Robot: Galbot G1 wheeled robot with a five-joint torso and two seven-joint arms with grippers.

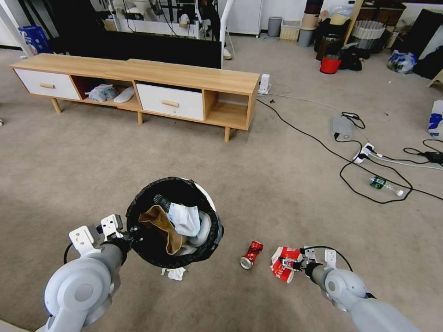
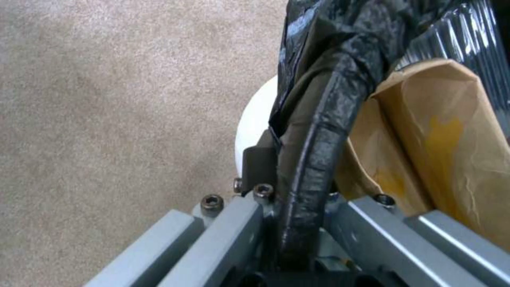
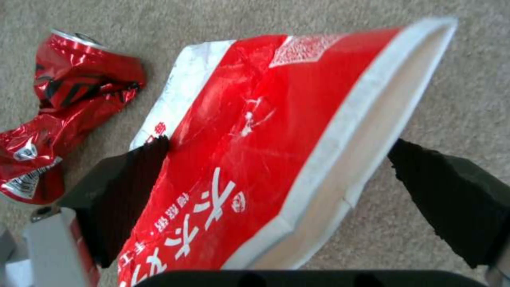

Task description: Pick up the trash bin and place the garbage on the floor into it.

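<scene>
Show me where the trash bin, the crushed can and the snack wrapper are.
trash bin (image 1: 138, 210): head view, on the bag-covered rim at its left side.
can (image 1: 252, 255): head view, on the middle of its dented red body.
wrapper (image 3: 276, 131): right wrist view, on its red printed face.

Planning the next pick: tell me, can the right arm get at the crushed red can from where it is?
Probably, but not right now: the right gripper straddles the red-white snack wrapper. The crushed red can lies uncovered on the carpet just beside it.
</scene>
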